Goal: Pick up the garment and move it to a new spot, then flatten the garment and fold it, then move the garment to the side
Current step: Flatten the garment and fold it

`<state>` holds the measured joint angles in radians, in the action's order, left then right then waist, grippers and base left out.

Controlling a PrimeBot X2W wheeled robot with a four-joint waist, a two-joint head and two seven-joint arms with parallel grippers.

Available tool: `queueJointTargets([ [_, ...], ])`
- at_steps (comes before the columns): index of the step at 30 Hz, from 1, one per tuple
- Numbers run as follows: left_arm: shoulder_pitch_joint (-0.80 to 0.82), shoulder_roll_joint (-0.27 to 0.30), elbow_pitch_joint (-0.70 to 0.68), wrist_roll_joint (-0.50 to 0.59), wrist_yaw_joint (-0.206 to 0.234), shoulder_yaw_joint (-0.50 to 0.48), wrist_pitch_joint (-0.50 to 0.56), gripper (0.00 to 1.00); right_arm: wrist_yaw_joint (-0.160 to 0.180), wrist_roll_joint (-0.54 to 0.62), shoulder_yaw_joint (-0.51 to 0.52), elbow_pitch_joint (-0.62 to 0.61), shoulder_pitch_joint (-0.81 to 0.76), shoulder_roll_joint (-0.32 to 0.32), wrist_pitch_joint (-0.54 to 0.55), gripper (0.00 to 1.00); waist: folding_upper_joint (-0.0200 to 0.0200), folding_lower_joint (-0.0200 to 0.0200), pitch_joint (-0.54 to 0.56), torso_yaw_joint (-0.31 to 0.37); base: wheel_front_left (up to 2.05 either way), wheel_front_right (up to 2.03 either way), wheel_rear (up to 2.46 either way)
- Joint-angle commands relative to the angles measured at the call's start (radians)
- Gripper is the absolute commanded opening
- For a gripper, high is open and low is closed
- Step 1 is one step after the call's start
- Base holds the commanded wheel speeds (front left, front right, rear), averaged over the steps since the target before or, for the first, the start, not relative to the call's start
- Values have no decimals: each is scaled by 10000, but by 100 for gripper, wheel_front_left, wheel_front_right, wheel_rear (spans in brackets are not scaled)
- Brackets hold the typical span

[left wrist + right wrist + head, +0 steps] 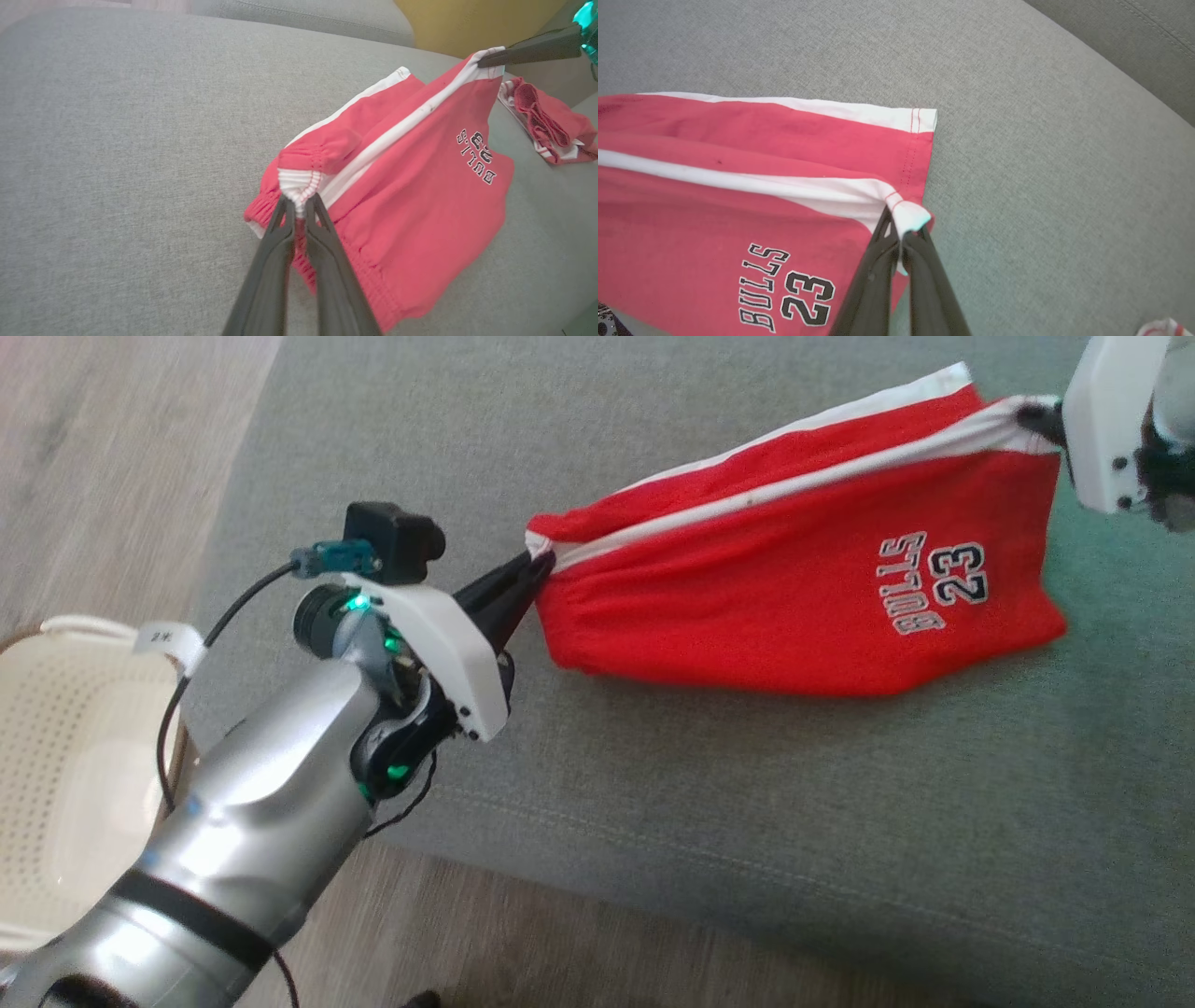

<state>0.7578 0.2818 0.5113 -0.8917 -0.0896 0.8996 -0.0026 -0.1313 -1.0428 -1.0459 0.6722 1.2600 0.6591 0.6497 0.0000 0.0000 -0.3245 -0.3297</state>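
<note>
On the grey woven sofa cushion (653, 821), the red jersey shorts with white side stripes and a BULLS 23 print (803, 607) hang stretched between my arms, lower edge resting on the seat. My left pincer (540, 560) is clamped on the gathered waistband, and my right pincer (1034, 415) on the white hem corner. To flatten well, I judge both ends should come down evenly with the stripe taut, so no layer bunches underneath.

We hold the red Bulls shorts (803, 607) stretched over the grey cushion (747, 821). Our left gripper (540, 560) has its jaws pinched on the waistband end, and our right gripper (1032, 415) on the white-striped hem corner. A cream perforated basket (65, 756) sits lower left.
</note>
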Motion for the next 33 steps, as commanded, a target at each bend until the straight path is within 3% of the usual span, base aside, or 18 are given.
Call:
queueJointTargets([
  [1,654,141,100,79,-83,-342,-192,0,6,155,32,10,391,-21,-161,0,0,0,-373,-260,0,0,0],
  [9,1368,-667,1293,59,-286,-200,-712,0,6,444,-407,464,1121,-254,-664,0,0,0,-949,-494,0,0,0],
  [20,2024,-1262,2518,-133,-394,6,-1347,0,6,401,-946,984,1692,-387,-1246,0,0,0,-1371,-621,0,0,0],
  [21,2083,-1295,2639,-141,-396,3,-1450,3,6,429,-970,1069,1743,-409,-1384,44,0,0,-1390,-623,0,0,0],
  [22,2138,-1333,2772,-152,-398,-13,-1562,31,6,422,-985,1159,1772,-444,-1496,99,0,0,-1402,-624,0,0,0],
  [24,2238,-1402,3053,-146,-400,-23,-1745,49,6,354,-974,1335,1809,-525,-1731,100,0,0,-1417,-613,0,0,0],
  [25,2278,-1438,3193,-154,-400,-47,-1834,98,6,348,-988,1416,1821,-570,-1855,100,0,0,-1419,-602,0,0,0],
  [29,2415,-1539,3620,-178,-402,-226,-2222,100,6,334,-1146,1676,1800,-677,-2178,100,0,0,-1375,-506,0,0,0],
  [33,2438,-1543,3873,-224,-305,-632,-2491,100,6,450,-1149,1953,1764,-789,-3182,100,0,0,-1157,-342,0,0,0],
])
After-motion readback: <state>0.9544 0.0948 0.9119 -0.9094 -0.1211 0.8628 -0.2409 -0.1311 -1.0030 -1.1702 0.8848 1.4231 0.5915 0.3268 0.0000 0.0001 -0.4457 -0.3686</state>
